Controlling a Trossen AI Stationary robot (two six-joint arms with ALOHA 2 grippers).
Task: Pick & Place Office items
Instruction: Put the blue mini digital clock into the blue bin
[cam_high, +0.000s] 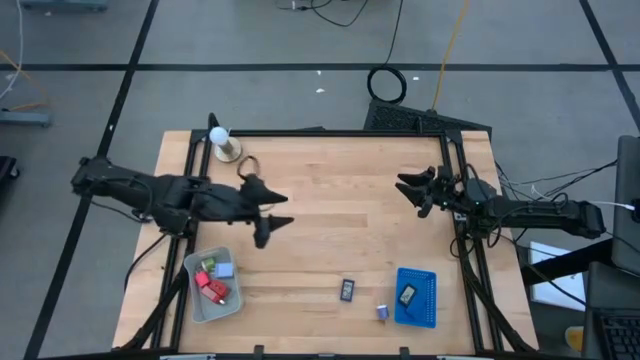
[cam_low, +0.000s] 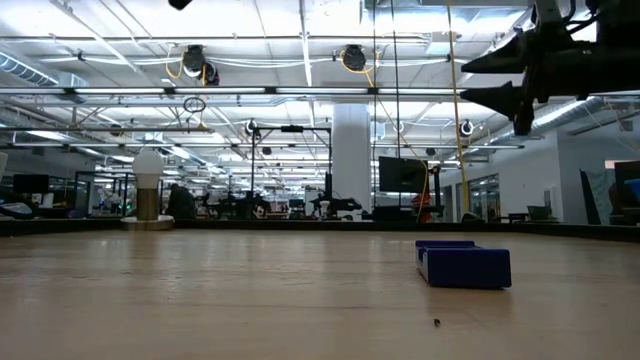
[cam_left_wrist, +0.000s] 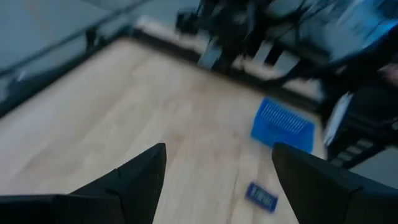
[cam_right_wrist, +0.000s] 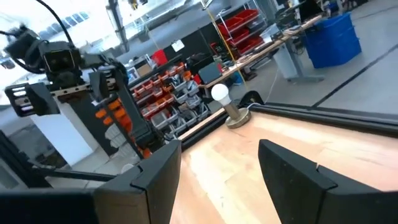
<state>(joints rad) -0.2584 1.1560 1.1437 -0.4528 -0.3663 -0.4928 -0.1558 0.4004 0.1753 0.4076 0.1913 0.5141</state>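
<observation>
Taking the blue tray (cam_high: 417, 297) as the landmark: it sits at the near edge of the wooden table (cam_high: 340, 210), with a black rectangle (cam_high: 407, 294) lying inside it. Just beside its left edge is a small purple bit (cam_high: 382, 312), and a second black rectangle (cam_high: 347, 289) lies on bare wood a little further left. Well to the left, the grey tray (cam_high: 212, 284) holds red blocks (cam_high: 211, 286), a light-blue block (cam_high: 225, 268) and a green-white bit (cam_high: 208, 264). Farther back, the left gripper (cam_high: 276, 210) hangs empty with fingers apart, over bare wood behind and to the right of the grey tray. The right gripper (cam_high: 408, 189), also apart and empty, hovers beyond the blue tray.
</observation>
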